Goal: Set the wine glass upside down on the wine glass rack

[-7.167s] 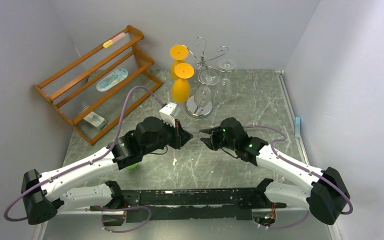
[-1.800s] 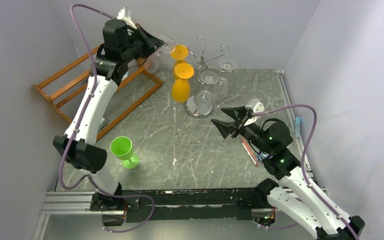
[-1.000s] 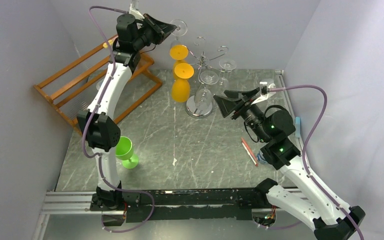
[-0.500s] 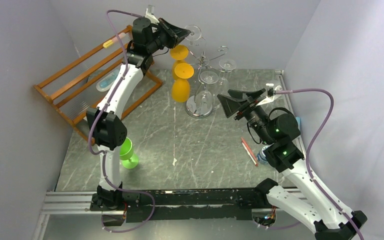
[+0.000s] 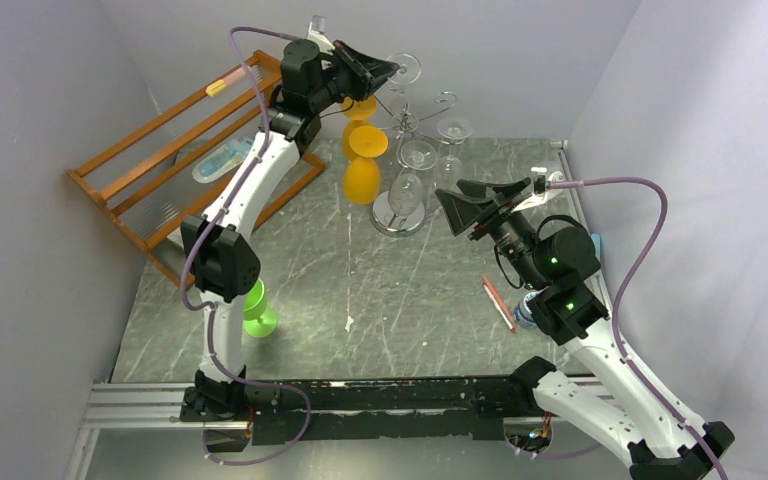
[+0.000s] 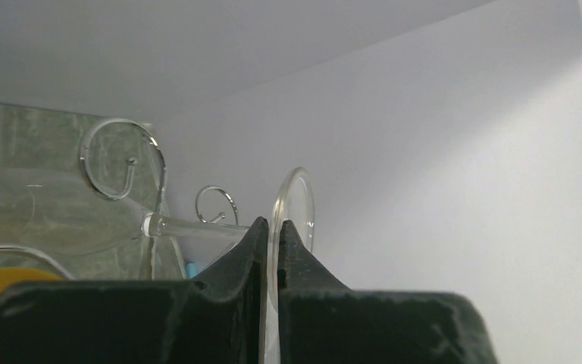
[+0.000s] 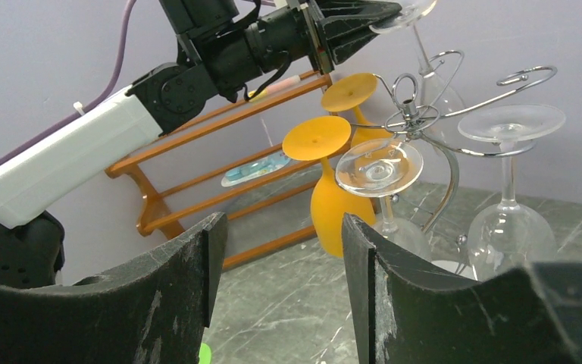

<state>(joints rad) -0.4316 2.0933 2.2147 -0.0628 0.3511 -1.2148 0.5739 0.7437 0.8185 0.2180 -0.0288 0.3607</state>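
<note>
Left hand pinched shut on foot of clear stemmed wine glass, bowl down, stem near upright; silver wire scroll-armed rack just ahead-below fingertips; right hand agape, empty, farther

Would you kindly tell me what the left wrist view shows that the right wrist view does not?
Only the left wrist view shows the wine glass foot edge-on, pinched in the left pincer. Only the right wrist view shows the orange wooden rack and the open right pincer. Both show that glass and the wine glass rack.
</note>
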